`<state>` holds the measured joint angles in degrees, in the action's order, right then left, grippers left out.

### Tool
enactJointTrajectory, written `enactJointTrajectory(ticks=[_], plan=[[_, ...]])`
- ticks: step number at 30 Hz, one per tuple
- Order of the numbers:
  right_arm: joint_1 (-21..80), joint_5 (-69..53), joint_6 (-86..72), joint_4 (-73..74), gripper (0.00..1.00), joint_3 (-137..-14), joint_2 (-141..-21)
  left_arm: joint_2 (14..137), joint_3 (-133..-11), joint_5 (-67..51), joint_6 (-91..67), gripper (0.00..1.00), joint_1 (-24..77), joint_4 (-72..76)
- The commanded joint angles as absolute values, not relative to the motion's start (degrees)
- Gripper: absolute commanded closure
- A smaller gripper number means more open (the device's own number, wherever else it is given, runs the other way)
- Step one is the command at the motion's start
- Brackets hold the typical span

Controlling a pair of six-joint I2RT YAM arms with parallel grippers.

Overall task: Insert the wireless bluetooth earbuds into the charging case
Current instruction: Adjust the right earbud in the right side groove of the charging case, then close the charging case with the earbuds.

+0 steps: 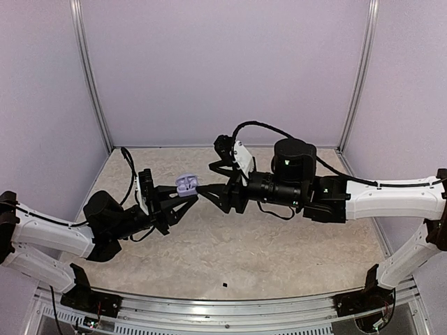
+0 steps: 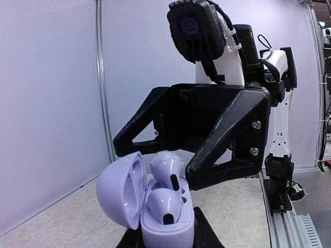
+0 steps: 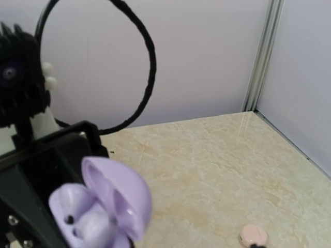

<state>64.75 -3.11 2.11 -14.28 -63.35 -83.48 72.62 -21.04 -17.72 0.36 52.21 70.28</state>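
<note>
Mid-frame above the beige marbled table [image 1: 279, 258], the left gripper [image 1: 187, 197] clamps the charging case [image 1: 186, 184]. Nearby the right gripper [image 1: 204, 191] gapes; lilac walls [image 1: 209, 70] surround.

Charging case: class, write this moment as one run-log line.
left gripper: shut on open charging case, held aloft | near earbud: seated | far earbud: at its slot, between fingers of open right gripper

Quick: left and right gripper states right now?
Left gripper: closed, holding the open charging case.
Right gripper: open, fingers spread by the far earbud in the case.
</note>
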Motion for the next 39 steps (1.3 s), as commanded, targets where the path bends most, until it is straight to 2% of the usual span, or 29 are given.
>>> enactJointTrajectory(ticks=[1,7,20,31,39], plan=[[62.4,-3.6,0.2,-15.1,0.31,-62.1,-81.0,72.3,-20.9,-20.7,1.2,0.97,52.6,72.6],[62.0,-5.4,0.6,-14.7,0.32,-62.2,-80.8,72.5,-21.2,-20.8,1.3,0.97,52.5,72.4],[62.1,-23.8,7.9,-9.2,0.34,-64.1,-80.2,72.9,-22.0,-25.0,1.4,0.97,52.3,70.6],[62.1,-27.7,9.6,-6.2,0.34,-67.6,-83.6,73.5,-23.1,-27.6,0.3,0.97,52.8,69.9],[62.1,-34.7,11.3,-4.7,0.52,-68.0,-83.9,73.7,-24.3,-26.6,-2.9,0.98,52.5,68.5]])
